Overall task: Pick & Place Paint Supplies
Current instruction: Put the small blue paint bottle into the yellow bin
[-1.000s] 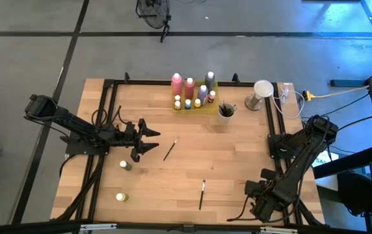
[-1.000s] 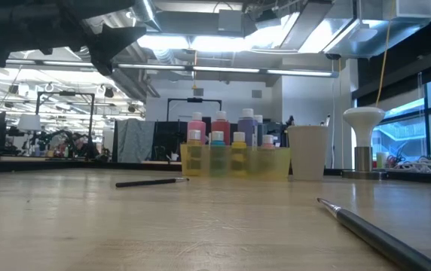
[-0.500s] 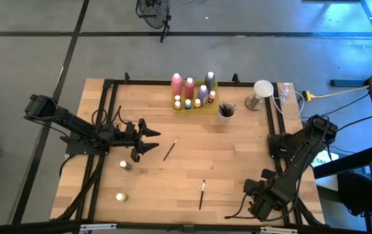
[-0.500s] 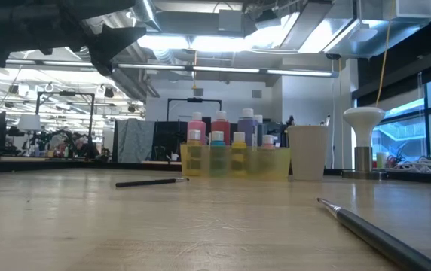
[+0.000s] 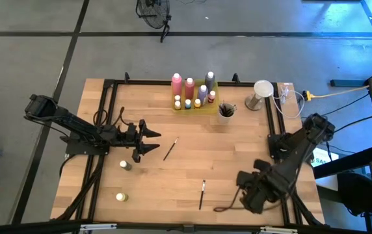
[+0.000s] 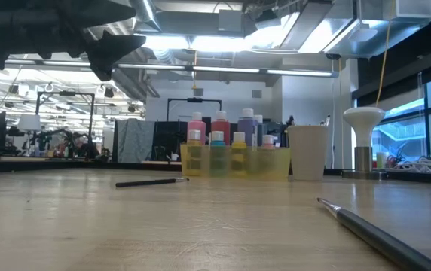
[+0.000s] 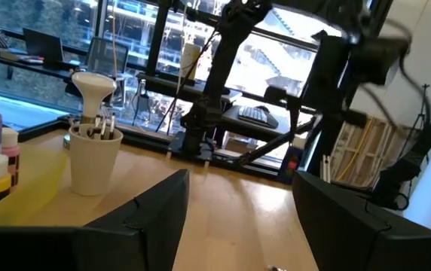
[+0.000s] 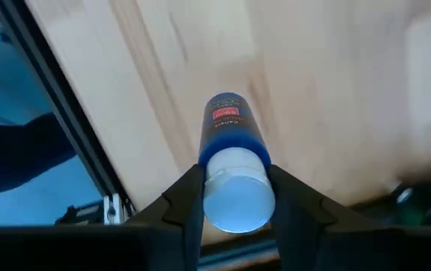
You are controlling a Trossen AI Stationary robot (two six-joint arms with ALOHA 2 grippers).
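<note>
In the right wrist view a blue paint bottle (image 8: 230,128) with a white cap hangs over the wood near the table's near right corner, and my right gripper (image 8: 236,202) is shut on it; from above that gripper (image 5: 248,194) shows only as a dark mass. My left gripper (image 5: 152,140) stands open at the table's left, pointing level toward the right, with nothing between its fingers (image 7: 155,218). Two dark brushes (image 5: 170,149) (image 5: 202,194) lie flat on the table. Two small bottles (image 5: 125,165) (image 5: 121,196) stand near the left edge. My right gripper pinches the blue bottle at its white-capped top end (image 8: 217,188) between the two fingers. The fingers come from above, pointing down. The bottle hangs upright below them, cap up, clear of the table.
A yellow tray (image 5: 207,104) with several bottles stands at the far middle, and beside it a pale cup (image 5: 225,112) holding brushes. A white lamp-like stand (image 5: 261,91) and cables are at the far right. Black frame rails (image 5: 105,130) run along the table's edges.
My right gripper has risen and swung a little toward the table's left and far side, mostly in the last half second. My left gripper has stayed where it was.
</note>
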